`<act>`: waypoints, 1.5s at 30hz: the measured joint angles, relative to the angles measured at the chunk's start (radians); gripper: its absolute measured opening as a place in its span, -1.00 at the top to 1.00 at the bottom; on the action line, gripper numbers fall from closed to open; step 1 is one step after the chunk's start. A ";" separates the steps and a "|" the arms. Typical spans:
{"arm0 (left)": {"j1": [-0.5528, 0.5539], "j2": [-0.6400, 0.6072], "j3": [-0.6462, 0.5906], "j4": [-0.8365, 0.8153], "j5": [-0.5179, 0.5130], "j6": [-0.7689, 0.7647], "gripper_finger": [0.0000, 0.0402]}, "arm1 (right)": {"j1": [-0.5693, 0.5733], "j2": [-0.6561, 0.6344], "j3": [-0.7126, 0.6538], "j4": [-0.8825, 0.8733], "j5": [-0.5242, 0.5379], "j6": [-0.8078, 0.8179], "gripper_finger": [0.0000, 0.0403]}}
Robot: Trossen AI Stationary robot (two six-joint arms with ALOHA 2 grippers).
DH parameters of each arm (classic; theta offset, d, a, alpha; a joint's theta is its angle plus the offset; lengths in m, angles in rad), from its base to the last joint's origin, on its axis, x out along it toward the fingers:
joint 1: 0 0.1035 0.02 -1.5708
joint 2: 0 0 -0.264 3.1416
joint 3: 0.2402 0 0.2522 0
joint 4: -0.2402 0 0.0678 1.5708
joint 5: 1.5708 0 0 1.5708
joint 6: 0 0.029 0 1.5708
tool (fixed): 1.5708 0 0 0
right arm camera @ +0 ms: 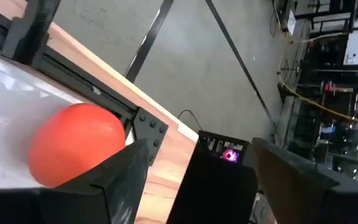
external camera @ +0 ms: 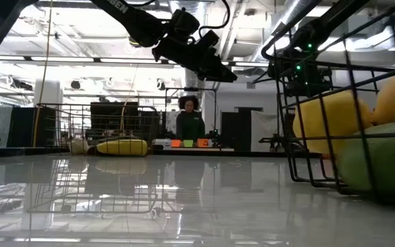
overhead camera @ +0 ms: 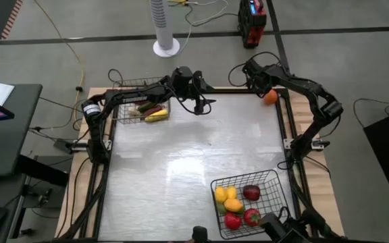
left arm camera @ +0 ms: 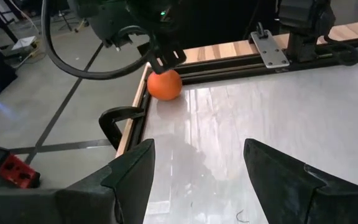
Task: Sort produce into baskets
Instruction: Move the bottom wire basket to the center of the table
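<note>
1. Nearest the low camera stood the black basket (external camera: pixel 334 130), its wire wall filling the right of that view, with yellow and green pieces pressed against the mesh.
2. From above, we saw that black basket (overhead camera: pixel 273 181) at the near right corner of the table (overhead camera: pixel 181 169), holding three yellow pieces (overhead camera: pixel 225 195), a dark red one (overhead camera: pixel 251 192), two red ones (overhead camera: pixel 242 218) and a bit of green.
3. The other basket (overhead camera: pixel 122 85) sat at the far left corner and held long pieces, among them a yellow one (overhead camera: pixel 157 116) and a maroon one.
4. One orange (overhead camera: pixel 270 97) lay outside both baskets, at the far right edge of the table against the frame rail.
5. The right gripper (overhead camera: pixel 254 69) hung just beside that orange, on its far-left side; in its own wrist view its fingers stood apart, the orange (right arm camera: pixel 76 143) close before one of them, and we saw no grip on it.
6. The left gripper (overhead camera: pixel 205 102) hovered above the table near the far edge, right of the far basket; its fingers (left arm camera: pixel 132 177) were spread and held nothing.
7. In the low view a person (external camera: pixel 189 120) stood in the room beyond the table.
</note>
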 joint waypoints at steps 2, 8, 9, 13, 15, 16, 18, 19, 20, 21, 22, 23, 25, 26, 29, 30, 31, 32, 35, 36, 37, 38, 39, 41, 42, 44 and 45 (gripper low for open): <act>0.000 0.000 0.000 0.001 0.000 0.000 -0.17 | -0.017 0.000 0.000 0.014 0.000 -0.035 -0.53; 0.000 0.000 0.000 0.002 0.000 -0.001 -0.17 | -0.086 0.000 0.000 0.045 -0.026 -0.064 -0.53; 0.000 0.000 0.000 0.003 0.000 -0.001 -0.17 | -0.092 0.000 0.000 0.046 -0.037 -0.069 -0.53; 0.000 0.000 0.000 0.010 0.000 -0.001 -0.17 | -0.103 0.000 0.000 0.048 -0.065 -0.080 -0.53; 0.000 0.000 0.000 0.013 0.000 -0.001 -0.17 | -0.104 0.000 0.000 0.051 -0.082 -0.081 -0.53; 0.000 0.000 0.000 0.012 0.000 -0.001 -0.17 | -0.108 0.000 0.000 0.051 -0.089 -0.084 -0.53; 0.000 0.000 0.000 0.013 0.000 -0.002 -0.17 | -0.117 0.000 0.003 0.046 -0.113 -0.085 -0.53; 0.000 0.000 0.000 0.013 0.000 -0.002 -0.17 | -0.121 0.000 0.004 0.046 -0.118 -0.085 -0.53; 0.000 0.000 0.000 0.013 0.000 -0.002 -0.17 | -0.123 0.000 0.004 0.046 -0.120 -0.087 -0.53; 0.000 0.000 0.000 0.013 0.000 -0.002 -0.17 | -0.123 0.000 0.005 0.046 -0.125 -0.087 -0.53; 0.000 0.000 0.000 0.013 0.000 -0.002 -0.17 | -0.123 0.000 0.005 0.046 -0.126 -0.087 -0.53; 0.000 0.000 0.000 0.013 0.000 -0.002 -0.17 | -0.122 0.000 0.005 0.047 -0.126 -0.088 -0.53; 0.000 0.000 0.000 0.013 0.000 -0.002 -0.17 | -0.122 0.000 0.005 0.051 -0.133 -0.094 -0.53; 0.000 0.000 0.000 0.013 0.000 -0.002 -0.17 | -0.121 0.000 0.005 0.060 -0.133 -0.112 -0.53; 0.000 0.000 0.000 0.013 0.000 -0.002 -0.17 | -0.121 0.000 0.005 0.097 -0.126 -0.182 -0.53; 0.000 0.000 0.000 0.013 0.000 -0.002 -0.17 | -0.118 0.000 0.005 0.101 -0.118 -0.191 -0.53; 0.000 0.000 0.000 0.013 0.000 -0.002 -0.17 | -0.115 0.000 0.005 0.101 -0.112 -0.192 -0.53; 0.000 0.000 0.000 0.013 0.000 -0.002 -0.17 | -0.112 0.000 0.005 0.098 -0.103 -0.190 -0.53; 0.000 0.000 0.000 0.019 0.000 0.001 -0.17 | -0.105 0.000 0.005 0.134 -0.092 -0.122 -0.53; 0.000 0.000 0.000 0.023 0.000 0.001 -0.17 | -0.104 0.000 0.005 0.155 -0.098 -0.109 -0.53; 0.000 0.000 0.000 0.026 0.000 0.001 -0.17 | -0.102 0.000 0.005 0.178 -0.104 -0.118 -0.53; 0.000 0.000 0.000 0.027 0.000 0.001 -0.17 | -0.097 0.000 0.005 0.199 -0.107 -0.147 -0.53; 0.000 0.000 0.000 0.028 0.000 0.001 -0.17 | -0.092 0.000 0.005 0.220 -0.107 -0.178 -0.53; 0.000 0.000 0.000 0.026 0.000 0.000 -0.17 | -0.072 0.000 0.005 0.255 -0.095 -0.241 -0.53; 0.000 0.000 0.000 0.025 0.000 0.000 -0.17 | -0.060 0.000 0.006 0.264 -0.080 -0.261 -0.53; 0.000 0.000 0.000 0.024 0.000 0.001 -0.17 | -0.030 0.000 0.006 0.261 -0.023 -0.270 -0.53; 0.000 0.000 0.000 0.023 -0.002 0.001 -0.17 | -0.014 0.000 0.006 0.261 0.014 -0.269 -0.53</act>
